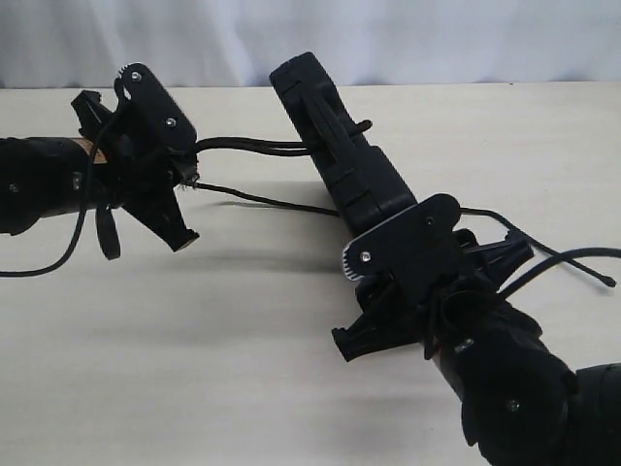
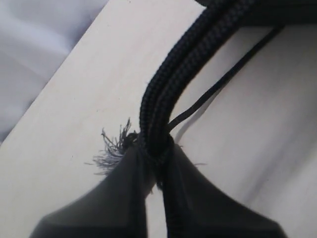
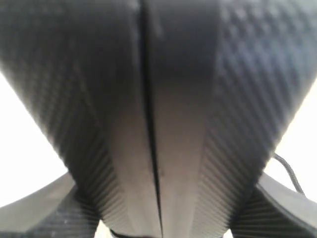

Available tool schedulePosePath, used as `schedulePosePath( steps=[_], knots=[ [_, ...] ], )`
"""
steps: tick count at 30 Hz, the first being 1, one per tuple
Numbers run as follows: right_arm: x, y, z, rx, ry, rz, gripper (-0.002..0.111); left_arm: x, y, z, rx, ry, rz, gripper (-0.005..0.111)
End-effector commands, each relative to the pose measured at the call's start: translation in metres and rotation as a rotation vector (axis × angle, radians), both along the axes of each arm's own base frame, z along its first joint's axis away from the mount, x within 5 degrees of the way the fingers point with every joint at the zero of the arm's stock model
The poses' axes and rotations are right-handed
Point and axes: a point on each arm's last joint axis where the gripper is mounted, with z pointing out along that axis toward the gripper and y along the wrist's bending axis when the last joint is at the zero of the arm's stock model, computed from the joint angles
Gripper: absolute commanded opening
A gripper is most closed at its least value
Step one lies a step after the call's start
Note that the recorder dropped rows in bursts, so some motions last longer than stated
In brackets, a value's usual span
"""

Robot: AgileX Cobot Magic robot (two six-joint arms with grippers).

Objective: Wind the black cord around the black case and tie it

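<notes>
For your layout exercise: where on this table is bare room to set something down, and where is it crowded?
Widest bare table: the foreground stretch between left gripper and right gripper. Also free: far right, beyond the black case. Crowded: the middle, where the black cord spans gripper to case.

I'm looking at a cream table (image 1: 194, 379), matte, with soft grey shadows lying across it. A white cloth (image 1: 437, 39) runs behind its far edge, faintly creased. On my left wrist feed, the cloth's folds show just past the table's edge.
</notes>
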Motion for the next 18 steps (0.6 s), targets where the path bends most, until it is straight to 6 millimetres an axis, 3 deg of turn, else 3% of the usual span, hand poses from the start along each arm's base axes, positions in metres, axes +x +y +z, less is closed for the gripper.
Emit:
schedulePosePath(
  steps=[1,5,8,11,18],
  knots=[
    [0.002,0.002,-0.003,-0.011,-0.012,-0.005,0.004,0.001,-0.017,0.008,-0.046,-0.001,-0.02,0.0],
    [0.004,0.005,-0.01,-0.034,0.0,-0.002,0.004,-0.005,-0.035,0.009,-0.047,0.002,-0.081,0.0],
    [0.006,0.014,-0.015,-0.064,0.011,0.022,0.004,-0.008,-0.044,-0.001,-0.039,0.048,-0.106,0.0],
    [0.0,0.027,-0.022,-0.165,-0.051,0.053,0.004,-0.005,-0.045,-0.011,-0.038,0.072,-0.095,0.0],
    [0.003,0.036,-0.038,-0.281,-0.093,0.047,0.008,0.001,-0.05,-0.003,-0.14,-0.03,-0.078,0.0]
  ],
)
